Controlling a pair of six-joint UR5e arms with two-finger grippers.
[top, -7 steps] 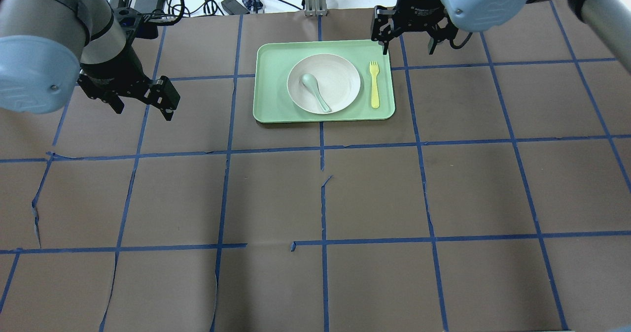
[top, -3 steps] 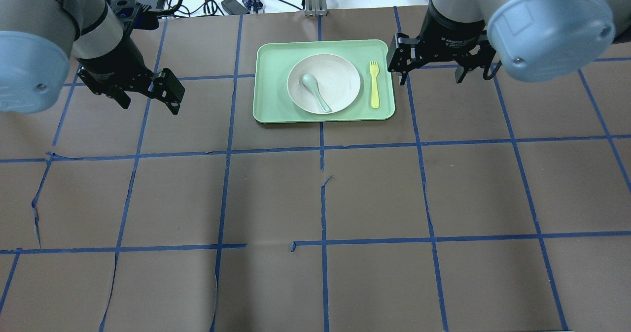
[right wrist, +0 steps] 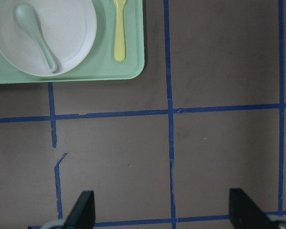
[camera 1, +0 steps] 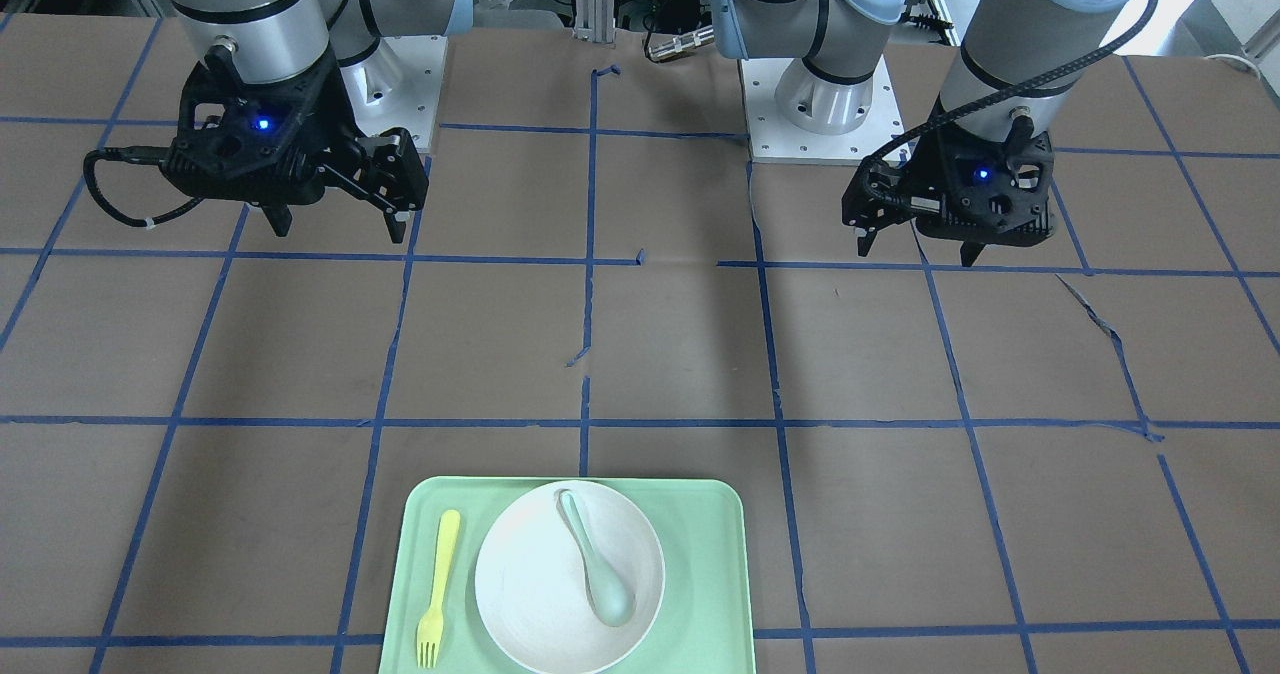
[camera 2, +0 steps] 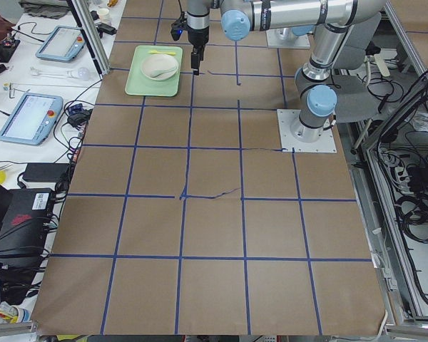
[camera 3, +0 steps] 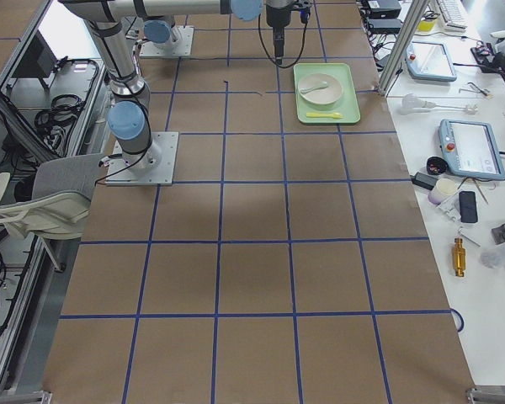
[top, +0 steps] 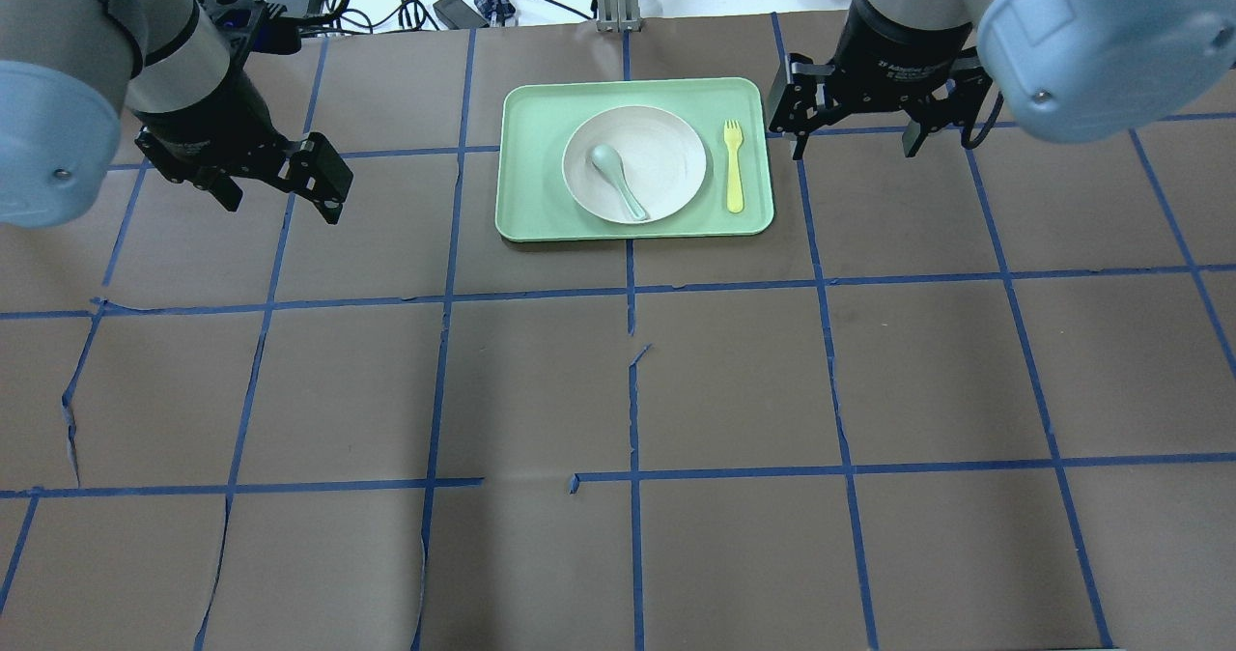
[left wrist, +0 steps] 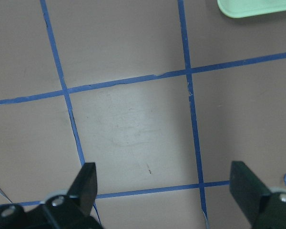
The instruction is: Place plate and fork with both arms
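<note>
On tray (top: 531, 183): spoon (top: 621, 185) in plate (top: 673, 160), fork (top: 734, 173) beside; left gripper (top: 282, 209), right gripper (top: 854, 153) spread, empty.

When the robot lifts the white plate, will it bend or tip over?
Probably not bend: the plate looks stiff and thin, likely light. It might tip, since only its raised rim offers a pinch and the spoon lies loose inside, so that could slide. Pushed, it would likely skid on the smooth tray.
</note>
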